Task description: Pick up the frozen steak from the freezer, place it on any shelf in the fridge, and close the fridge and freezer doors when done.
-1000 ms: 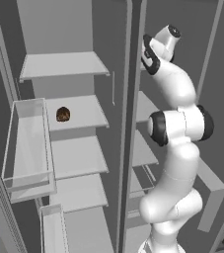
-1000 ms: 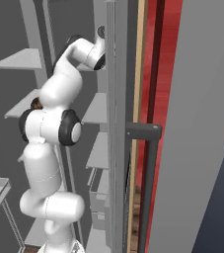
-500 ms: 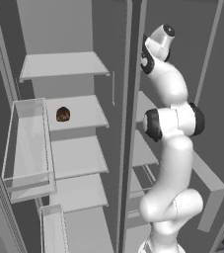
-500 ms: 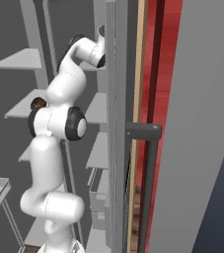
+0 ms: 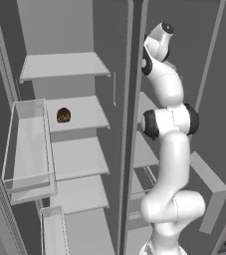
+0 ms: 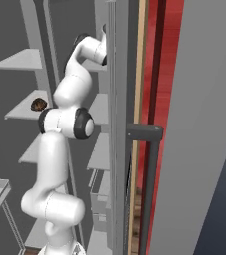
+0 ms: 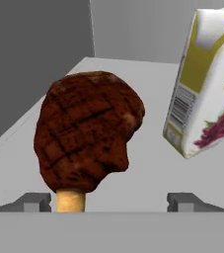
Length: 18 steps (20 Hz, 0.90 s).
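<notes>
The frozen steak point(image 7: 86, 136), dark red-brown with a scored surface and a pale stub at its lower end, sits on a pale grey shelf point(image 7: 148, 168) directly ahead of the gripper point(image 7: 111, 200). The gripper's jaws are spread wide on either side of the steak and are not clamped on it. The steak lies nearer one fingertip point(image 7: 34, 200) than the other, and no contact is visible. Just beside the steak a white carton point(image 7: 207, 84) with a barcode leans at a tilt. The white arm point(image 5: 167, 129) rises and reaches into the compartment right of the central divider. In the other compartment, a small round brown item point(image 5: 63, 115) rests on a shelf, behind a clear door bin point(image 5: 27, 144).
</notes>
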### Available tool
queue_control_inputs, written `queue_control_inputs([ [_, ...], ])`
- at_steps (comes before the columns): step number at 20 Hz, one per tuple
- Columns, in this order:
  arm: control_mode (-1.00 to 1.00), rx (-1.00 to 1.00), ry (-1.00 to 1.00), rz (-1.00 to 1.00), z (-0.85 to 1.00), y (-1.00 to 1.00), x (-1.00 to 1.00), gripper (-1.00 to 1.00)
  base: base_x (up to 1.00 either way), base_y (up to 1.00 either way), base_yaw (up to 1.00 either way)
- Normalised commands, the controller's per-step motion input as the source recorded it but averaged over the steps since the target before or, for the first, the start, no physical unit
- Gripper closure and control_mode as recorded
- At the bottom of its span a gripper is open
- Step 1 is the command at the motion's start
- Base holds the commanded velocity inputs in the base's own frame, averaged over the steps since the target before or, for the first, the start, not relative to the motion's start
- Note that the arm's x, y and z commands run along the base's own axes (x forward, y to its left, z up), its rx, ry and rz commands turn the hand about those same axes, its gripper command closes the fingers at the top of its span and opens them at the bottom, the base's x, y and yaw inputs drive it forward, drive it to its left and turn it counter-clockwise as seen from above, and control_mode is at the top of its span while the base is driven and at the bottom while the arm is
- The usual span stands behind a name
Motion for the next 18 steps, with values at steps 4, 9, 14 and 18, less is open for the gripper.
queue_control_inputs([
  [4,-1.00,0.00,0.06,0.00,-0.61,0.00,0.10,1.00,0.00,0.00,0.00],
  [9,-1.00,0.00,-0.02,0.00,-0.31,0.00,0.00,1.00,0.00,0.00,0.00],
  [14,-1.00,0.00,-0.04,0.00,-0.13,0.00,-0.02,1.00,0.00,0.00,0.00],
  [18,-1.00,0.00,-0.05,0.00,-0.25,0.00,-0.27,1.00,0.00,0.00,0.00],
])
